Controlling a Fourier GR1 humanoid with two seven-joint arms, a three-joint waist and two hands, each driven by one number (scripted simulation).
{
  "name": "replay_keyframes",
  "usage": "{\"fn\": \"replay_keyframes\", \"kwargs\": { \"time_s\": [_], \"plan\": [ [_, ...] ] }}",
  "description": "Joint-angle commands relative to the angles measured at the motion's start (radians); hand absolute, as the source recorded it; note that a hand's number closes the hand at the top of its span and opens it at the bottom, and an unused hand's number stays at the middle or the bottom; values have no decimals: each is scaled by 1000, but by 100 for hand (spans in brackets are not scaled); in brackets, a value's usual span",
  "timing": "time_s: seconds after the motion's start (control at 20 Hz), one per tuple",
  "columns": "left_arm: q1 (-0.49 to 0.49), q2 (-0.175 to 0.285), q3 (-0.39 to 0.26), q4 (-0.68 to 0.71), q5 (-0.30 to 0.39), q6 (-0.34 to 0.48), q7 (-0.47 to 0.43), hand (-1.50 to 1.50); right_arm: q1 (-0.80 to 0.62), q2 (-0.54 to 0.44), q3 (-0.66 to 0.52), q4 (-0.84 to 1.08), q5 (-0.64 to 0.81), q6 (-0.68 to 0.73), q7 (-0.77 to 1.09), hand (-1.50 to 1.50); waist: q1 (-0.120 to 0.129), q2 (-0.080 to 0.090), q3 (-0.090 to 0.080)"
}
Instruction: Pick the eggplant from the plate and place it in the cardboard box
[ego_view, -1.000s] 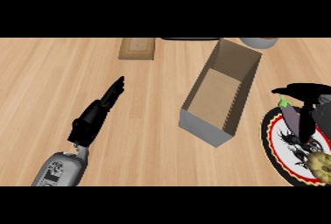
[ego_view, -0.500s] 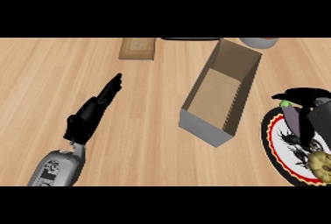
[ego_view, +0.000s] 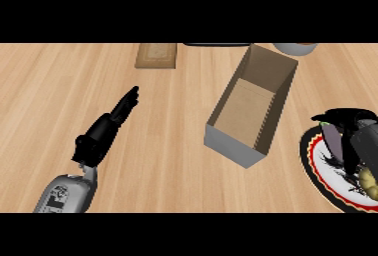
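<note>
The eggplant (ego_view: 333, 138), a dull purple body with a bit of green at its far end, lies on a white plate (ego_view: 319, 161) with a red and black rim at the right edge. My right hand (ego_view: 348, 118) is over the plate, its fingers and thumb curled round the eggplant's far end; the forearm hides part of the plate. The open cardboard box (ego_view: 253, 104) stands just left of the plate, a long box with nothing inside. My left hand (ego_view: 109, 128) rests open on the counter at the left, fingers straight and pointing away.
At the counter's far edge lie a small brown board (ego_view: 156, 55), a dark flat object (ego_view: 218, 44) and a grey bowl (ego_view: 297, 48). Bare wood lies between my left hand and the box.
My right hand has sunk a little toward the plate and its fingers have drawn in round the eggplant. The eggplant, the box and my left hand have stayed put.
</note>
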Motion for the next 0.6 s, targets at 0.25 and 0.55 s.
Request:
{"fn": "replay_keyframes", "kwargs": {
  "time_s": [0.25, 0.55],
  "plan": [
    [-44, -29, 21, 10, -35, -4, 34, 0, 17, -36, 11, 55, 117, -43, -92, -150, 0, 1, 0],
    [-22, -9, 66, 87, -15, -48, -71, 0, 43, 14, 23, 94, 155, -92, -142, 150, -3, 2, 0]
  ]
}}
